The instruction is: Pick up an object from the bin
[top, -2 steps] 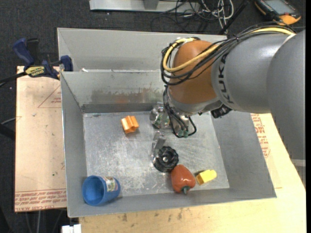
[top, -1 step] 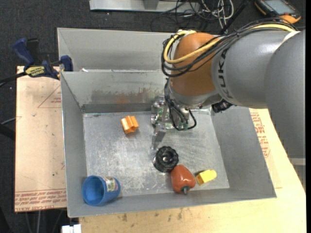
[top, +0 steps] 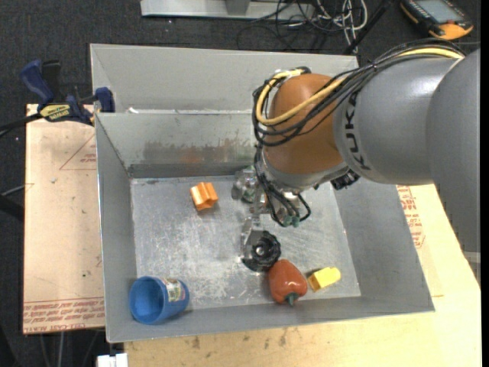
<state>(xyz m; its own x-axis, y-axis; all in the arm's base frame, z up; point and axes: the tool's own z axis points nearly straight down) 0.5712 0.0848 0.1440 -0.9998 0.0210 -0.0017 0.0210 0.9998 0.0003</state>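
Arm (top: 397, 105) comes in from the right, with its orange wrist cover above the bin's centre-right. Bin (top: 172, 243) is grey metal with a mostly bare floor and a few loose items.

Step, as I read it: approach/descent, nothing picked yet. End effector (top: 254, 232) is low in the bin, right over a dark round item (top: 262, 251) at centre-right of the floor. Can't tell whether the end effector is wide or narrow, the wrist and cables mask it. Can't tell whether it touches the dark item either. Nothing is visibly held.

Likely target is the dark round item, since it's the nearest thing. Next move calls for:
- getting the dark item properly between the jaws before lifting
- staying off the red item just beside it, toward the front
- a straight lift clear of the bin walls

Counts, big to small:
- 1 blue cup (top: 157, 299), on its side in the front-left corner, well apart from the rest
- 1 red rounded item (top: 286, 280), pepper-like, near the front wall and close to the dark item
- 1 dark round item, as above
- 1 yellow block (top: 325, 278), just beside the red item on its right
- 1 small orange piece (top: 203, 196), toward the back wall, left of the end effector, standing alone

Five loose items in total, no heap.
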